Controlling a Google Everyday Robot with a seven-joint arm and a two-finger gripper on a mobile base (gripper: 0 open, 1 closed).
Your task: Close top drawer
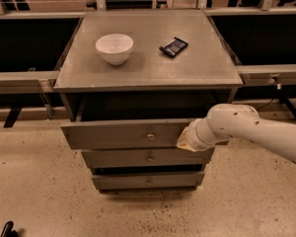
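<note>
The top drawer (118, 134) is a wide grey drawer with a small round knob (150, 136) in the middle of its front. It stands pulled out from the grey cabinet, with a dark gap behind its front. My gripper (183, 139) is at the end of the white arm coming in from the right. It rests against the right part of the top drawer's front, to the right of the knob. The fingers show beyond the arm's wrist.
Two narrower grey drawer fronts (148, 158) sit below the top one. On the cabinet top (197, 63) stand a white bowl (114, 48) and a small dark packet (173, 46). Metal rails and dark bays run behind the cabinet. The floor is speckled beige.
</note>
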